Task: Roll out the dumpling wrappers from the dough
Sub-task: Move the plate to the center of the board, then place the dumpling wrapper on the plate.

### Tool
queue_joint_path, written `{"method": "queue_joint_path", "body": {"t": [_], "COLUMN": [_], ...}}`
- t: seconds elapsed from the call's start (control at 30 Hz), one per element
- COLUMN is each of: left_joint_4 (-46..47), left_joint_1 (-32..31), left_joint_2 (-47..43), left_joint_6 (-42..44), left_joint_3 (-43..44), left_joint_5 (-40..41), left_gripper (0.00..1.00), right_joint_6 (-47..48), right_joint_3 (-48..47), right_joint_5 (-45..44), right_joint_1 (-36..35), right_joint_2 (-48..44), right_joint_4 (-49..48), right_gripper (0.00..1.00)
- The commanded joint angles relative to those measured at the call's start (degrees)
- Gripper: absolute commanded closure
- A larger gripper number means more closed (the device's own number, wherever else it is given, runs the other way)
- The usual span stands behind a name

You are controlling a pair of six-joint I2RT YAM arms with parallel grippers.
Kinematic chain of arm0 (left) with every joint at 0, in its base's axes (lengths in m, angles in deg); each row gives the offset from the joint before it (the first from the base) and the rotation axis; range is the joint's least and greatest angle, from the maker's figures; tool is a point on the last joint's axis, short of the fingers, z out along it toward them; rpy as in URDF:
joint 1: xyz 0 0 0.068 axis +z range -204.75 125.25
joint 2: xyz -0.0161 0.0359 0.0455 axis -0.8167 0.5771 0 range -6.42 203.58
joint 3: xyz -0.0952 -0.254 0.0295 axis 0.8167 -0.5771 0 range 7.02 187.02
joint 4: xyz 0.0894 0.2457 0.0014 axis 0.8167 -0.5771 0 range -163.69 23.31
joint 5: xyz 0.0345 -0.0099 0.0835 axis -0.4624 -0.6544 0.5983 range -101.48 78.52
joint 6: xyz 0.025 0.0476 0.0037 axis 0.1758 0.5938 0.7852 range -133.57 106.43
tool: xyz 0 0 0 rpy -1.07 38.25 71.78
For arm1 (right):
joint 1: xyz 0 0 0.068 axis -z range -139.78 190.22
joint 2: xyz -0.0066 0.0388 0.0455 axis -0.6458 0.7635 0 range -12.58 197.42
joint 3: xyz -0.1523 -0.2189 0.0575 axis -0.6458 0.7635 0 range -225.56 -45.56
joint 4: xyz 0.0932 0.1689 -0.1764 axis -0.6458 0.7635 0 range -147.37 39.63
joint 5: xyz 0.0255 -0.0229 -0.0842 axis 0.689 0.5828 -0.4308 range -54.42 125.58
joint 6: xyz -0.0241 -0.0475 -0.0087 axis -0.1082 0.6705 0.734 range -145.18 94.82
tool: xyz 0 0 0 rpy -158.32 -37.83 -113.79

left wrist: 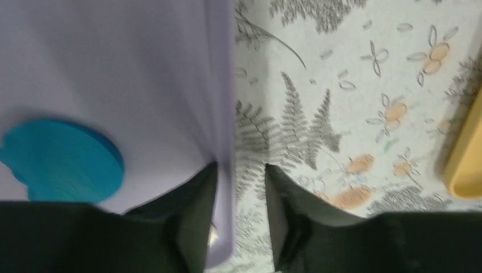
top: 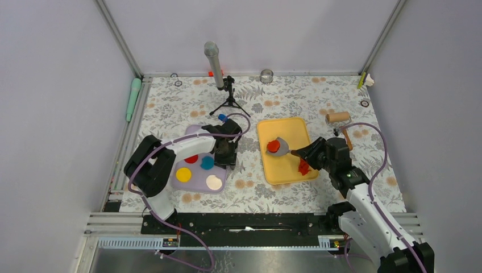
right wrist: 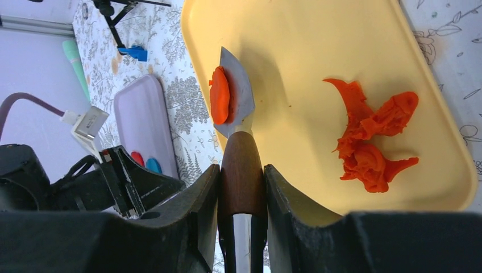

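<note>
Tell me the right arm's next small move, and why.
Probably carry the spatula leftward, kept level, toward the lavender tray. The right gripper is shut on its wooden handle, a flat red play-dough disc lies on it above the yellow tray, and the lavender tray already holds other discs.

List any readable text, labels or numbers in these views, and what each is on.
No text is readable in any view.
White connector tag on the cable: too small to show any print.
Yellow tray, lavender tray, rolling pin, microphone: no markings visible.
</note>
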Motion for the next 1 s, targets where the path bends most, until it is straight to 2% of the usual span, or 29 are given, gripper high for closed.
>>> {"method": "queue_joint_path", "body": {"t": [0.0,0.07,0.13,0.37,0.6,0.77,0.87,0.97], "left_joint_4": [-6.00,-7.51,-9.19,-13.59,-14.55,-14.94,-12.36,-7.32], "left_joint_1": [-0.42,-0.42,-0.42,-0.21,2.29,6.61,8.17,8.21], "left_joint_2": [-3.55,-6.50,-9.31,-16.55,-19.16,-20.32,-22.85,-25.43], "left_joint_6": [1.02,1.14,1.43,2.59,3.98,6.07,6.03,4.40], "left_joint_3": [4.85,6.88,9.10,16.56,19.19,18.48,14.69,9.27], "left_joint_5": [-4.12,-3.90,-4.10,-3.06,-4.75,-6.31,-6.38,-9.73], "left_gripper": [0.53,0.44,0.41,0.40,0.38,0.41,0.42,0.42], "right_joint_6": [1.08,1.55,2.04,3.17,3.57,-0.83,-3.15,-4.29], "right_joint_3": [-4.69,-5.87,-7.59,-12.33,-15.54,-13.75,-13.29,-13.57], "right_joint_5": [1.19,2.28,4.56,14.43,16.32,12.88,10.81,9.30], "right_joint_1": [0.23,0.25,0.26,-0.13,-5.17,-13.21,-16.94,-19.76], "right_joint_2": [-2.39,-2.92,-2.37,4.01,10.28,14.29,17.87,22.14], "right_joint_4": [-1.52,-1.51,-1.74,-5.32,-8.83,-16.60,-21.30,-25.21], "right_gripper": [1.00,1.00,1.00,1.00,1.00,1.00,1.00,1.00]}}
